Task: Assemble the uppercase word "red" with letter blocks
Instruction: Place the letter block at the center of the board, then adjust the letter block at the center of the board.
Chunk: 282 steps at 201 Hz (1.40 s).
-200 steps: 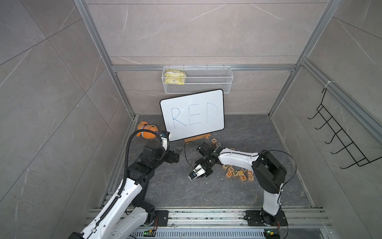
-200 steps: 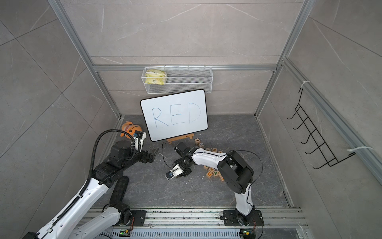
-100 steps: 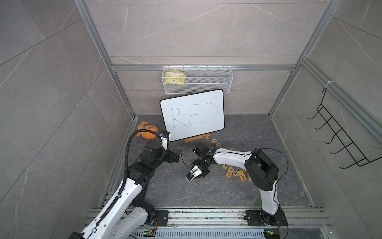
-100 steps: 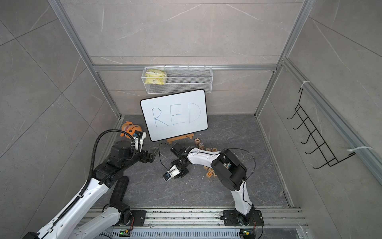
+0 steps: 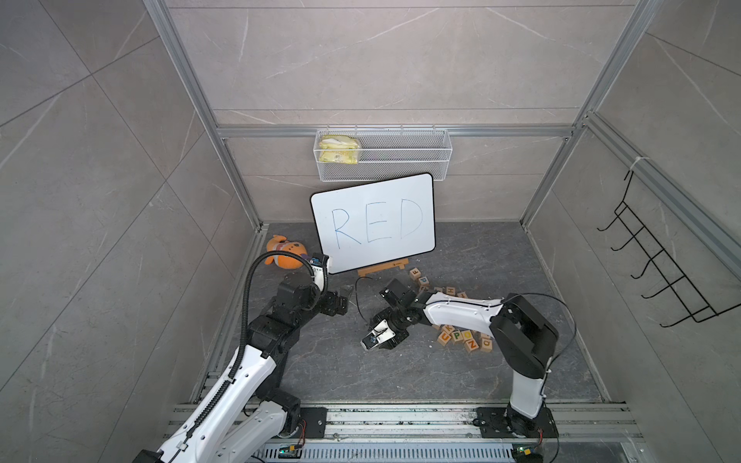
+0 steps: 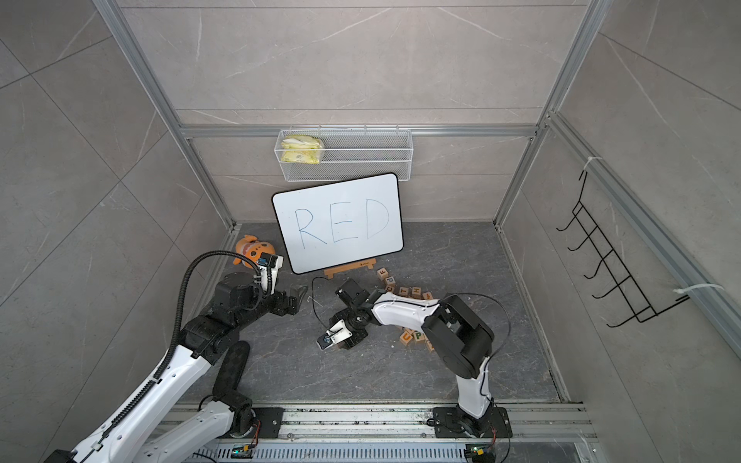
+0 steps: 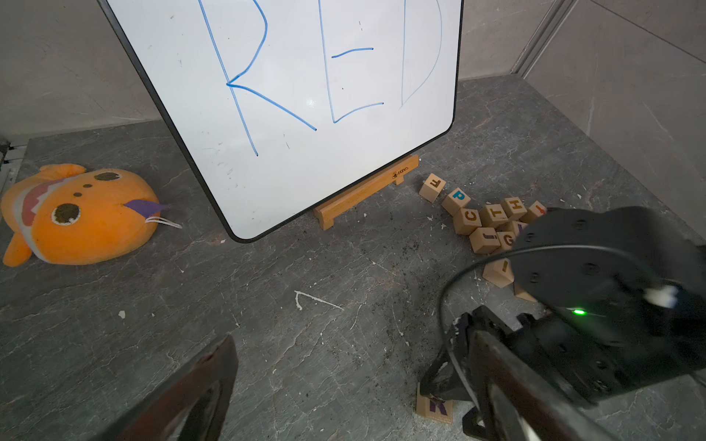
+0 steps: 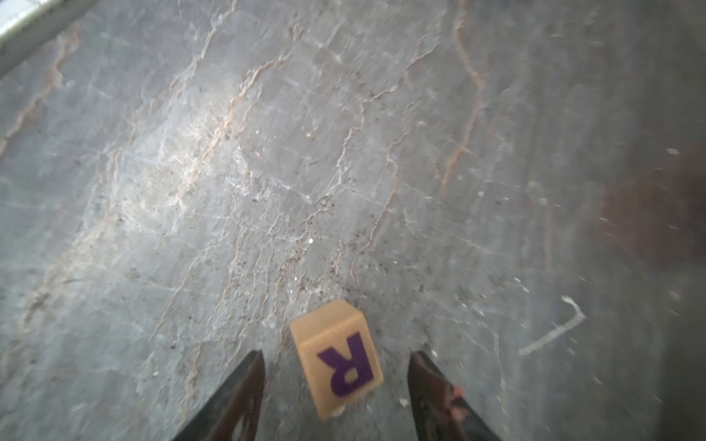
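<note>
The right hand (image 8: 336,353) points down at the worktop (image 5: 401,373). Its two dark fingers (image 8: 248,385) are spread partway, one on each side of a single cube, the R block (image 8: 338,359). A strip of bare worktop shows between the block and each finger, so the hand straddles the block without gripping it. The R block is light wood, with a dark purple R on the face turned toward the wrist camera. It rests near the middle of the worktop, in front of the whiteboard (image 5: 373,222). In both top views the wrist above it hides it.

The left hand (image 7: 351,336) is beside the right one, nearer the left edge of the worktop. Its fingers are wide apart and hold nothing.

The other letter blocks (image 5: 461,336) lie in a loose scatter toward the right side of the worktop, apart from the R block and partly under the right arm (image 5: 461,316). Letters readable among them include F, P, C, T, H and G.

The whiteboard leans on a low wooden stand (image 5: 383,267) at the middle of the back edge, with RED handwritten on it in blue. An orange plush toy (image 5: 282,256) lies in the back left corner. On the back wall a white wire basket (image 5: 401,160) holds a yellow packet (image 5: 339,149). A black hook rack (image 5: 657,272) hangs on the right wall.
</note>
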Motion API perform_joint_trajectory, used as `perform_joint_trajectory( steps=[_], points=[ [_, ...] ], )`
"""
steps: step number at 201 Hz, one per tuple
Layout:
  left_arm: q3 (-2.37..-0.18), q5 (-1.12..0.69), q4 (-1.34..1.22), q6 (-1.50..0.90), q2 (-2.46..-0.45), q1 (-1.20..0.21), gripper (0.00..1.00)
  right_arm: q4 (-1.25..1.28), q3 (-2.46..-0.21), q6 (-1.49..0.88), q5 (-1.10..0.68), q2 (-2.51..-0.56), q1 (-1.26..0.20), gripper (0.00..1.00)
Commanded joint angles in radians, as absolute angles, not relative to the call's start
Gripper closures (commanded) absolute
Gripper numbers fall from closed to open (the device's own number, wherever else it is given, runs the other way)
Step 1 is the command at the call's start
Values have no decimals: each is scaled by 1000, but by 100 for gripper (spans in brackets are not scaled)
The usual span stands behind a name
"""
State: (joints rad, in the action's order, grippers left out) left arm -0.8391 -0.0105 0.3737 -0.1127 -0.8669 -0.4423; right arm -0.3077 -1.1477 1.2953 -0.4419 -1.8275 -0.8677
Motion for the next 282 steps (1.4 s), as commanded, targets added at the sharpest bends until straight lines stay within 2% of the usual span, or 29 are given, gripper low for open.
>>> perform_joint_trajectory(
  steps=[1, 18, 37, 55, 69, 78, 87, 114, 136, 197, 245, 282],
  points=[
    [-847, -31, 350, -130, -851, -437, 3, -86, -994, 1070, -426, -1650, -890, 39],
    [-852, -28, 360, -134, -852, -436, 3, 13, -881, 838, -428, -1523, -900, 41],
    [-859, -30, 366, -135, -853, -436, 3, 139, -800, 387, -314, -1430, -903, 47],
    [-857, -27, 365, -137, -851, -436, 3, 87, -783, -4, -215, -1398, -903, 63],
    [-855, -26, 366, -144, -852, -437, 3, 104, -736, -238, -231, -1399, -909, 86],
    [-856, -30, 370, -156, -854, -438, 3, 140, -692, -384, -223, -1404, -919, 91],
    [-856, -39, 378, -174, -857, -438, 3, 191, -649, -490, -215, -1408, -941, 100],
    [-853, -81, 421, -216, -864, -439, 3, 267, -572, -702, -40, -1428, -1050, 100],
    [-852, -82, 463, -229, -865, -439, 3, 314, -569, -761, 25, -1486, -1103, 100],
    [-810, -60, 478, -230, -820, -439, 3, 408, -671, -805, 118, -1713, -1104, 100],
    [-796, -71, 468, -232, -804, -439, 3, 416, -720, -808, 189, -1765, -1092, 100],
    [-792, -75, 468, -234, -802, -437, 3, 434, -755, -795, 163, -1813, -1076, 100]
  ],
)
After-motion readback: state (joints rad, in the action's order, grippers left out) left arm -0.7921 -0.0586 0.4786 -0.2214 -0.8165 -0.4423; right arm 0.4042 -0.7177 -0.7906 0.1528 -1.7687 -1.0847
